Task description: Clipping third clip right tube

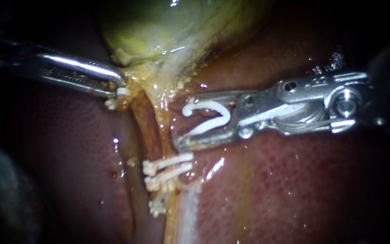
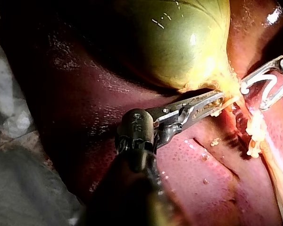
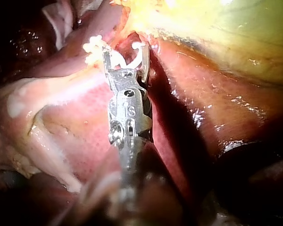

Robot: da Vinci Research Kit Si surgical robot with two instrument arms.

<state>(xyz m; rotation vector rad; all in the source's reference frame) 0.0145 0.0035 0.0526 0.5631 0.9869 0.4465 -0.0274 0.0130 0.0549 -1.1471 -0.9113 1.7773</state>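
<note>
The left instrument (image 1: 120,88), entering from the left of the endoscope frame, is a slim bar of polished steel with two long, narrow jaws and a bright streak of reflected light. Its own wrist view shows a dark, rounded wrist block (image 2: 137,134) with a small screw, on a black shaft. The right instrument (image 1: 185,121), from the right edge, is bulkier: layered silver plates, a round pivot pin (image 1: 346,105), small rivets, fine cable strands and broad, dull-grey jaws.

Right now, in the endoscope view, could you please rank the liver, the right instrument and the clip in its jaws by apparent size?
liver
right instrument, though nearer the camera
clip in its jaws, smallest
</note>
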